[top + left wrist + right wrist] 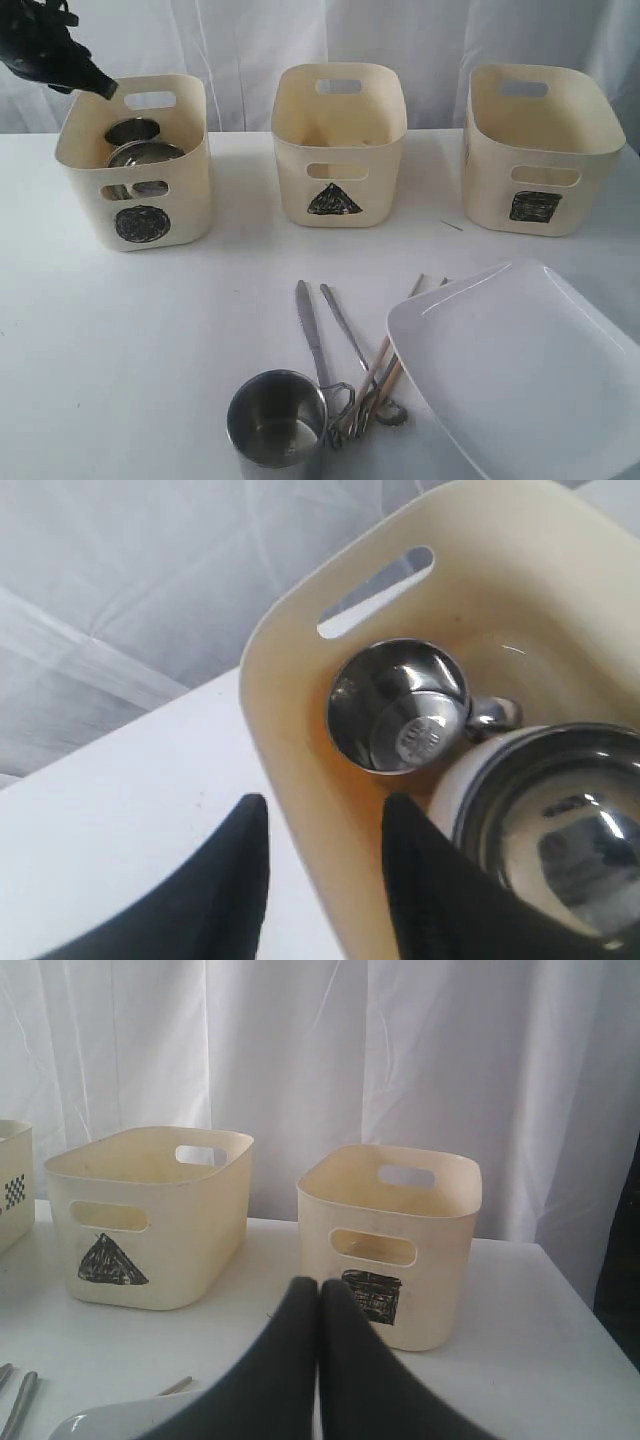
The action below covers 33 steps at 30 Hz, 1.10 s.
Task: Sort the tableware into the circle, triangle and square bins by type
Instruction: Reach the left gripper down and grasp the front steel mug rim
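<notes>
My left gripper point(100, 85) hangs open over the back left rim of the circle bin point(133, 160), its fingers above the wall and nothing between them point(325, 805). Inside that bin lie a steel handled cup point(400, 705) and a steel bowl point(565, 810). The triangle bin point(338, 145) and square bin point(535, 150) stand to its right. At the table front are a second steel cup point(277, 418), steel cutlery point(312, 335), wooden chopsticks point(385, 365) and the white square plate point(520, 370). My right gripper point(319, 1285) is shut and empty, facing the square bin point(390, 1240).
A white table point(120, 330) carries everything, with a white curtain point(250, 40) close behind the three bins. A thin sliver point(452, 225) lies between the triangle and square bins. The plate overhangs the front right of the exterior view.
</notes>
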Tool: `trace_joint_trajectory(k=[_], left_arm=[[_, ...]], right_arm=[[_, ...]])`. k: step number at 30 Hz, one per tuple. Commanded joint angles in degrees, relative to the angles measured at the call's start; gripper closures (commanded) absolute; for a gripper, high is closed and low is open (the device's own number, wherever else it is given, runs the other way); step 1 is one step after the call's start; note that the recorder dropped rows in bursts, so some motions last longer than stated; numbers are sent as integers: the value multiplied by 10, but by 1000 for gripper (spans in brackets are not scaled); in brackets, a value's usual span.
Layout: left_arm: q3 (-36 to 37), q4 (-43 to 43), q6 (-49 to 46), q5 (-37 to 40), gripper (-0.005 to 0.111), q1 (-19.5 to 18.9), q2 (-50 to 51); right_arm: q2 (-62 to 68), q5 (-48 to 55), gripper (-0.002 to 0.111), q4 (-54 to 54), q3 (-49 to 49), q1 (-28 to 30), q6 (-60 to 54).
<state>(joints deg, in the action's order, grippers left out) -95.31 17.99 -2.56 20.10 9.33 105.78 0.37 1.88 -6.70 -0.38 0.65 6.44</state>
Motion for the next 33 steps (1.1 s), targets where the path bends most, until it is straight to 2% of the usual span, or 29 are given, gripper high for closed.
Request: trace_joint_trajectory(k=[1,6,9,11,15,19,21,24,28,33], left_arm=[[7,-156,-113,96,64,6,-50],[52,-305,-194,149,64,27,-104],[82,-341,-207,185,64,41,-135],[130,-360,-215,217,64,62,-166],[221,-401,-216,231,64,104,-209],[274,-411,-218,253,63,145,-224],[286,-423,-218,267,55,167,-224],[301,-439,-219,247,45,208,-224],[316,-440,-230,233,45,247,-224],[340,-441,-238,224,45,275,-224]], right_arm=[[-4,-1,108,-5,4,-2,1],[-4,-1,108,-5,4,-2,1],[-4,-1,108,-5,4,-2,1],[-4,-1,108,-5,4,-2,1],[-4,-1,108,-5,4,-2,1],[-4,-1,108,-5,4,-2,1],[-4,-1,108,-5,4,-2,1],[-4,-1,108,-5,4,-2,1],[-4,-1,108,-5,4,-2,1],[-4,-1,108,-5,4,-2,1]])
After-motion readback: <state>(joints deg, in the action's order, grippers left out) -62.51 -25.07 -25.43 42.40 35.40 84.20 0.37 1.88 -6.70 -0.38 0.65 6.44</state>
